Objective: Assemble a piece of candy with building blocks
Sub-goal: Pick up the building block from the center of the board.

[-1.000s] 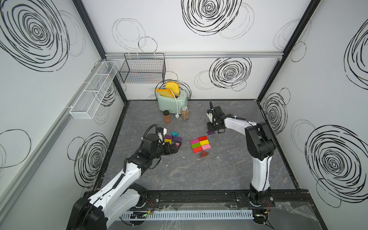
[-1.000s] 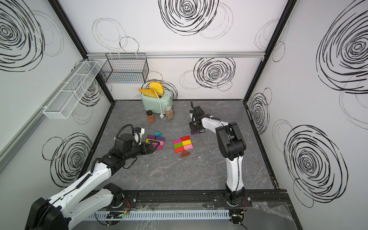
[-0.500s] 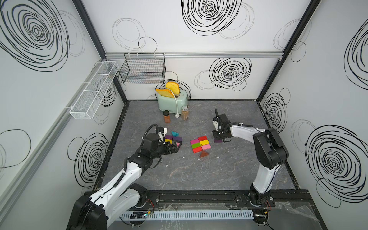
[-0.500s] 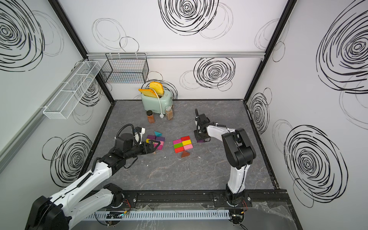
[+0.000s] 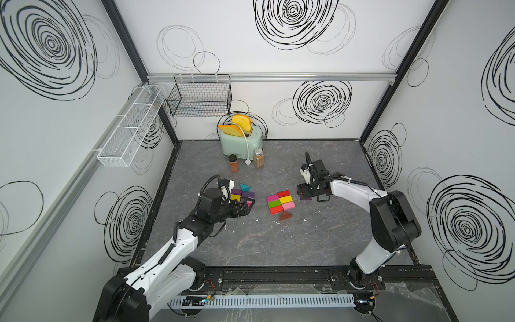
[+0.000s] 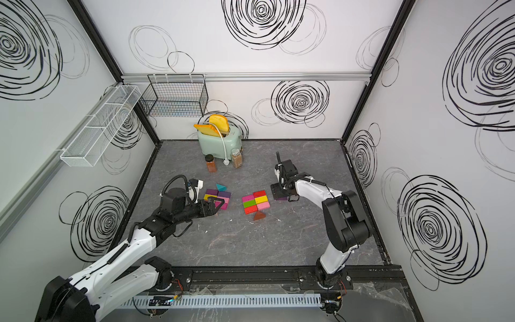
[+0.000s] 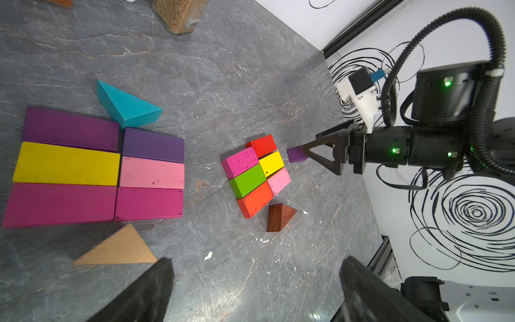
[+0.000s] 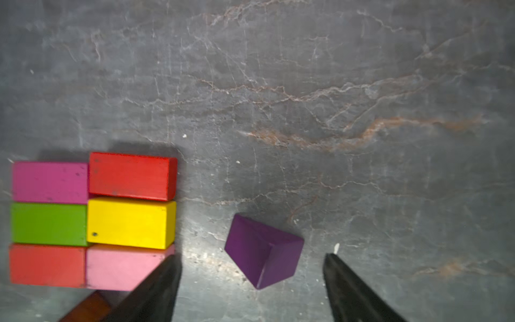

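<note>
Right tool [image 8: 250,256] straddling purple triangle [image 8: 263,251], bricks [image 8: 131,223] beside

— Where do my two top cameras sit?
— High up at the front. They look down, and I see the whole table [image 5: 250,245]. Both top views show nearly the same.
— And the left wrist one?
— Low, near the table. It looks sideways over the block square [image 7: 256,175] to the right arm [image 7: 440,92].
— The right wrist one?
— Very near, looking almost straight down. It shares that square and the purple triangle [image 8: 263,251] with the left wrist view.
</note>
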Controlling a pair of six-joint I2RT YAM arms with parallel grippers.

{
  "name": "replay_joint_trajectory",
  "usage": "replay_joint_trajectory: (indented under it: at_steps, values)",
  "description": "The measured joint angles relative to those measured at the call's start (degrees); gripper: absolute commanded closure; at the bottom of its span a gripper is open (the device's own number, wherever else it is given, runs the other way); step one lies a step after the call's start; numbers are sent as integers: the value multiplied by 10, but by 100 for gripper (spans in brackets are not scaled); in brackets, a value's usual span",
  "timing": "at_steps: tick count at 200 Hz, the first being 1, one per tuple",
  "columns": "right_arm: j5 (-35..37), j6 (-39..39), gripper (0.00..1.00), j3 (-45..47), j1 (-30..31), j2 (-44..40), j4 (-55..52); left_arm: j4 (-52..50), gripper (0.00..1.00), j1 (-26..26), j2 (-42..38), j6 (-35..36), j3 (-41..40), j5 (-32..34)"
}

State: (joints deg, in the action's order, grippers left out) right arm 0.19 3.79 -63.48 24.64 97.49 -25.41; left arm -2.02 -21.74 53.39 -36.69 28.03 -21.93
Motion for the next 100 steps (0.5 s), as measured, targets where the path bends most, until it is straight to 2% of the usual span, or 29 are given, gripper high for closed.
replay_joint_trajectory:
  at_steps: [35,100]
  values:
    - [7,-65,1,-31,11,21,-15,1,2,0,0,-2,-8,-6]
    - [-25,-120,9,-29,-2,63,-26,4,2,0,1,-2,-9,-10]
